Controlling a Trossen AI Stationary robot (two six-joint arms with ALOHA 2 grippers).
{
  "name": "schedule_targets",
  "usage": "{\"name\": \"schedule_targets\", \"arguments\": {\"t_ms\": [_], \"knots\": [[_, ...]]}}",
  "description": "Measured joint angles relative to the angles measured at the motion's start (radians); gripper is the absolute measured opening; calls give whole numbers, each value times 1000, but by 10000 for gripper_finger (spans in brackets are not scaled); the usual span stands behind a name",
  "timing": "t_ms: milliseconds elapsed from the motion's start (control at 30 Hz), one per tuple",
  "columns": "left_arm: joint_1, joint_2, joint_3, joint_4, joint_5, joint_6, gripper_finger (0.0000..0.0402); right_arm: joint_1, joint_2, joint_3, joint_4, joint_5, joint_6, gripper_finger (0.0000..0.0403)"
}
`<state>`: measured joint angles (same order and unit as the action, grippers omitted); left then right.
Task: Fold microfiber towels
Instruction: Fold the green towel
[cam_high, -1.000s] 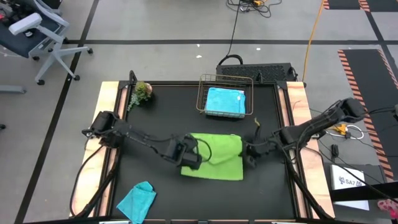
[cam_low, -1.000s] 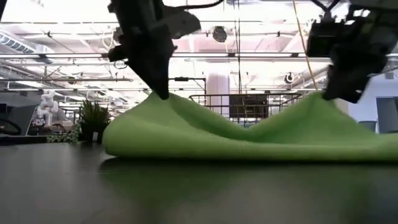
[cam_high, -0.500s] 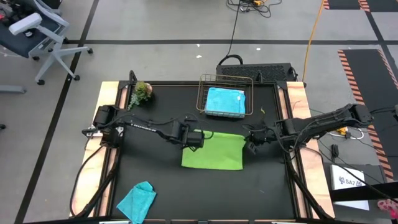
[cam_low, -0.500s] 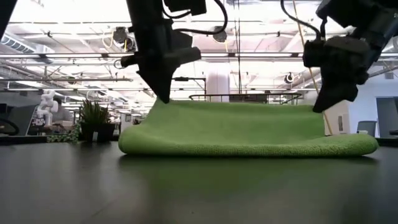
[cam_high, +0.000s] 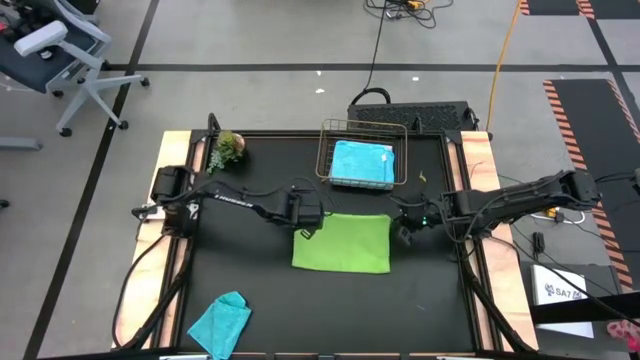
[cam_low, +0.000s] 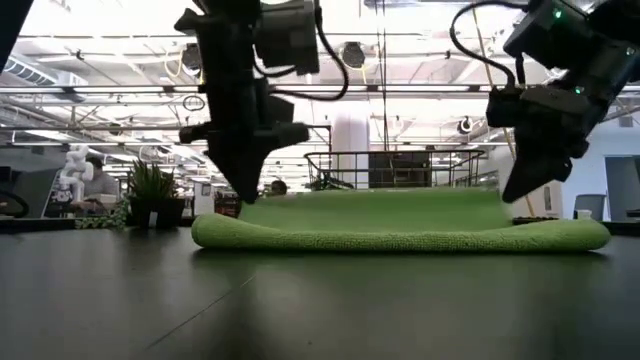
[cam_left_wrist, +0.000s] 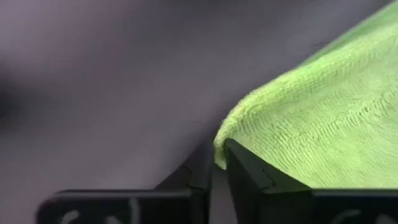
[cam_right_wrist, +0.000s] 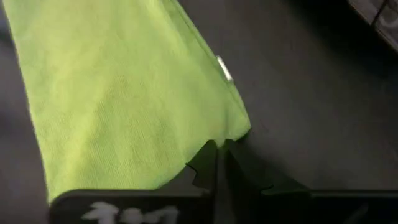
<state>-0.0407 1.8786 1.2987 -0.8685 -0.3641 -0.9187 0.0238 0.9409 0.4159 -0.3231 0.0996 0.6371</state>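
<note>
The lime green towel (cam_high: 341, 243) lies folded on the black table, its rounded fold (cam_low: 400, 238) toward the near edge. My left gripper (cam_high: 303, 228) stands at the towel's far left corner and my right gripper (cam_high: 404, 232) at its far right corner. Both point down at a slant, fingers nearly together. A sky blue towel (cam_high: 362, 162) lies folded in the wire basket (cam_high: 325, 150) at the back. A teal towel (cam_high: 220, 322) lies crumpled near the table's front left. My left gripper has the top layer's far left corner (cam_left_wrist: 219, 154) between its two fingertips, which stand only a slit apart. It comes from above, slanting down. The towel's near part rests on the table, but its far edge is held up. My right gripper's fingertips (cam_right_wrist: 210, 149) sit on the towel's edge beside the far right corner (cam_right_wrist: 241, 132), from above at a slant. The towel's edge is pinched between them. The corner is held up above the table.
A small green plant (cam_high: 229, 148) stands at the far left corner of the table. The wire basket stands just beyond the towel's far edge. Bare black table lies to the towel's left, right and near side.
Both grippers have carried the towel's raised edge toward the table's far edge and down. The upper layer, which stood in two peaks, is now stretched between the grippers, its far edge still raised. The near fold has moved away from the table's near edge.
</note>
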Motion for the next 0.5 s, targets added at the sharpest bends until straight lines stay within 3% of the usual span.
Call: {"name": "schedule_targets", "arguments": {"t_ms": [300,367,500], "knots": [[54,0,-7,-3,-6,27,124,-43,-3,-15,33,49,-2,120],[55,-11,-2,3,17,21,131,-51,-14,-15,97,-33,27,127],[-2,-69,4,65,123,15,135,-35,-36,-15,279,-302,157,117]]}}
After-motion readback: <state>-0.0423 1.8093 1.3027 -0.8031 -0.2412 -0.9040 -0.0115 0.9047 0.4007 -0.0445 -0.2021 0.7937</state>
